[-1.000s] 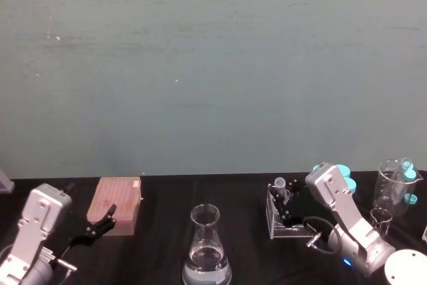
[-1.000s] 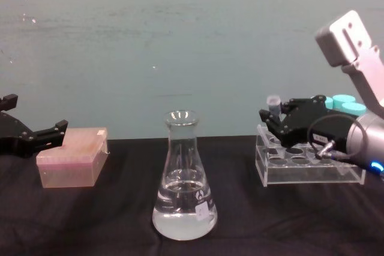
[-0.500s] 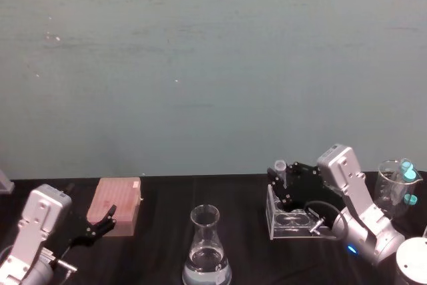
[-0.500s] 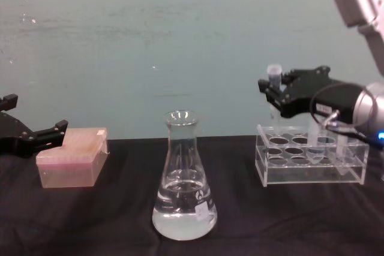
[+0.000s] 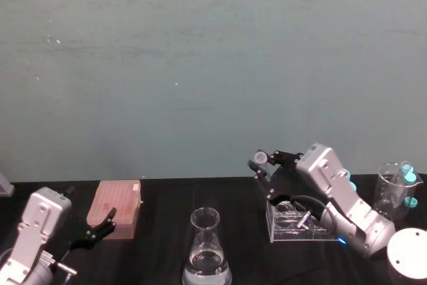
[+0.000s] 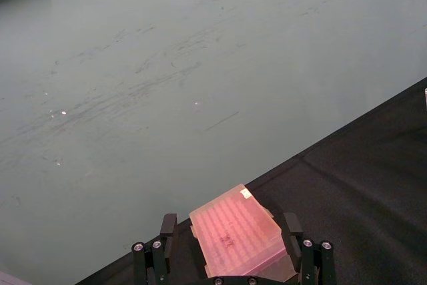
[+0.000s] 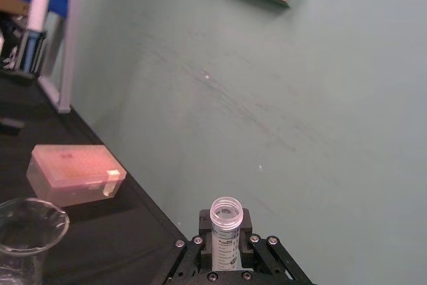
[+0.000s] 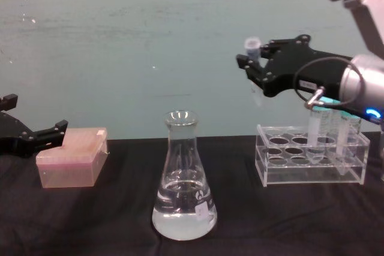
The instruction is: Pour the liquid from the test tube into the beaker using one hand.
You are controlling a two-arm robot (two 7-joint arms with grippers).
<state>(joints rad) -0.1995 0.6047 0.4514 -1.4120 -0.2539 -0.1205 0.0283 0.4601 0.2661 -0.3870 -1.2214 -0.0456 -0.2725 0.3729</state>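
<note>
My right gripper (image 8: 255, 64) is shut on the small clear test tube (image 8: 251, 45), which it holds upright in the air, above and left of the clear rack (image 8: 309, 166). In the head view the gripper (image 5: 263, 168) and the test tube (image 5: 259, 158) hang to the right of the beaker (image 5: 206, 245) and higher than its mouth. The right wrist view looks down at the tube's open rim (image 7: 225, 213); I cannot make out the liquid inside. The beaker (image 8: 183, 190), a conical flask, stands at table centre with clear liquid in its base. My left gripper (image 5: 103, 221) rests open at the far left.
A pink tip box (image 8: 71, 163) sits on the left beside the left gripper (image 8: 36, 139). The rack (image 5: 293, 221) holds taller tubes. At the far right are a glass (image 5: 399, 188) with cyan-capped tubes and a white round part of my right arm. A teal wall stands behind the black table.
My right gripper has lifted the test tube up out of the rack and carried it left toward the beaker. The left arm has not moved.
</note>
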